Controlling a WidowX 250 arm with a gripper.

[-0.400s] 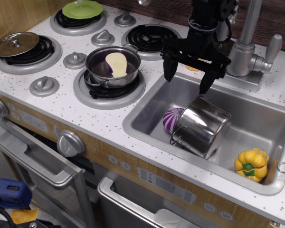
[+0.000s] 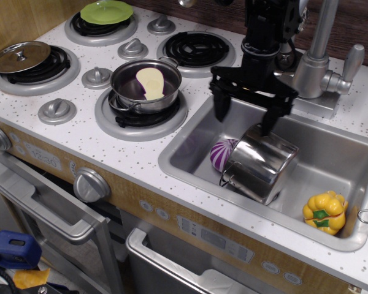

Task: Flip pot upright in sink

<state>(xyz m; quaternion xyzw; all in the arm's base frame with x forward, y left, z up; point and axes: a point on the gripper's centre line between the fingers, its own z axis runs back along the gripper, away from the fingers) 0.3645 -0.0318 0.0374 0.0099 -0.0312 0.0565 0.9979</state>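
Observation:
The shiny steel pot (image 2: pixel 262 162) lies on its side in the middle of the sink (image 2: pixel 349 156), with a wire loop handle at its lower left. It leans against a purple-and-white striped ball (image 2: pixel 222 154). My black gripper (image 2: pixel 244 120) hangs open just above the pot's far upper edge. Its left finger is over the sink's back left, and its right finger is close to the pot's top rim. It holds nothing.
A yellow toy pepper (image 2: pixel 324 212) sits at the sink's front right. The faucet (image 2: pixel 319 58) stands behind the sink. A shallower pot (image 2: pixel 145 84) with a purple-and-cream item sits on the front burner to the left. A lid (image 2: pixel 21 56) and a green plate (image 2: pixel 106 11) lie on the other burners.
My gripper has come down a little toward the pot, still open. The pot and the other objects have not moved.

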